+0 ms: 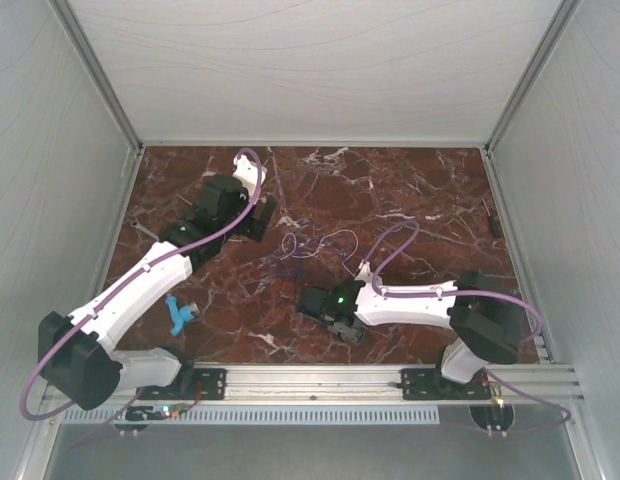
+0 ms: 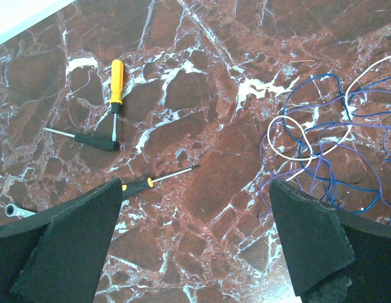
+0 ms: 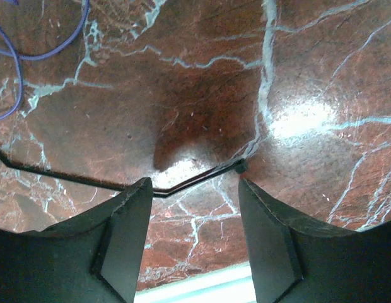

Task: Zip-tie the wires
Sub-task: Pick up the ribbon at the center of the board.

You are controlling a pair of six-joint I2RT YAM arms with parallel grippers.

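Marble-look tabletop (image 1: pixel 410 190), red-brown with white veins, is boxed by pale walls at left, right and rear, with a metal rail (image 1: pixel 320 378) along the near edge.

Wires (image 1: pixel 315 243): loose tangle of thin blue and whitish loops at approx. table centre, between the two arms. In left wrist view the wires (image 2: pixel 334 132) lie just beyond the finger on the picture's right; whether they touch it cannot be told.

Left gripper (image 2: pixel 194 208): jaws spread wide, nothing held, bare marble in the gap.

Zip tie (image 3: pixel 202 180): thin black strip flat on the table, kinked, running in from the picture's left edge and across the gap at the fingertips of the right gripper (image 3: pixel 194 189). Its small head end sits just beside the tip on the picture's right.

Right gripper: jaws apart, not closed on the strip. Contact btwn strip and fingertips cannot be told. One blue loop of wire shows in that view's top-left corner, well apart from the fingers.

Other items, left side of table:
- orange-handled screwdriver (image 2: pixel 115 85)
- black-handled screwdriver (image 2: pixel 88 140), touching or just beside the first
- third screwdriver (image 2: pixel 157 180), handle partly hidden behind the left finger
- small blue item (image 1: pixel 177 312) by the left arm

Open room: rear-right of table is mostly bare marble, with a dark-handled tool by the right edge.
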